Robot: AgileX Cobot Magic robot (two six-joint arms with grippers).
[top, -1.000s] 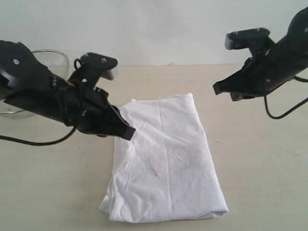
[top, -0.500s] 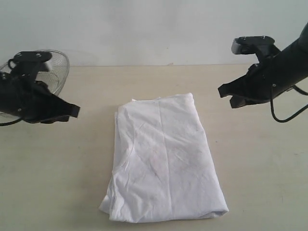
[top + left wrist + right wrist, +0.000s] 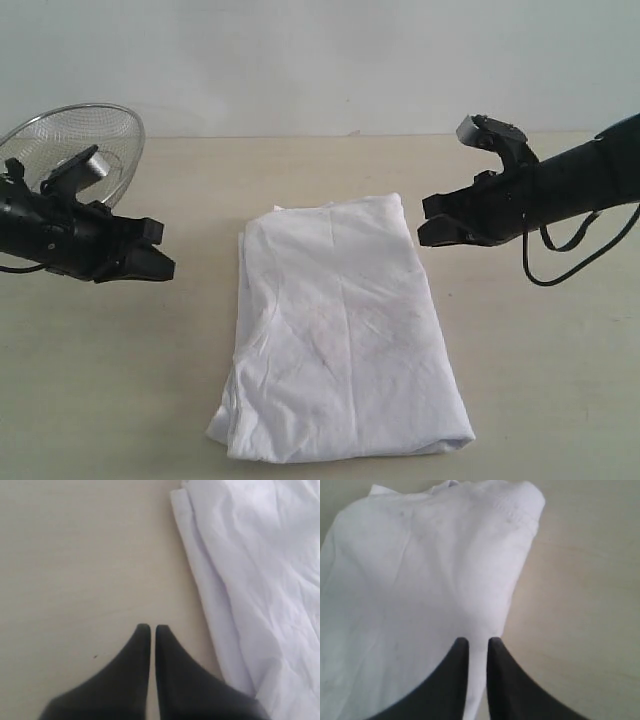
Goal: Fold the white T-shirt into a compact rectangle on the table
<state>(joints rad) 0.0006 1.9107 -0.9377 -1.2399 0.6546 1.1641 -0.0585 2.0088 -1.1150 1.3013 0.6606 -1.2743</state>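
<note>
The white T-shirt (image 3: pixel 340 330) lies folded into a long, wrinkled rectangle in the middle of the table (image 3: pixel 540 380), plain side up. My left gripper (image 3: pixel 160 265) is shut and empty, low over bare table to the left of the shirt's far left edge. The left wrist view shows its tips (image 3: pixel 151 628) together, with the shirt (image 3: pixel 260 580) off to one side. My right gripper (image 3: pixel 428 220) sits at the shirt's far right edge with its jaws a narrow gap apart. In the right wrist view its tips (image 3: pixel 477 641) hover over the shirt's (image 3: pixel 420 570) hem edge, holding nothing.
A round wire-mesh basket (image 3: pixel 80 130) stands at the back left, just behind my left arm. Bare tabletop runs on both sides of the shirt and in front of it. A pale wall closes off the back.
My left arm drew back leftward off the shirt and dropped low over the table. My right arm came down and left to the shirt's far right edge, its jaws parting slightly.
</note>
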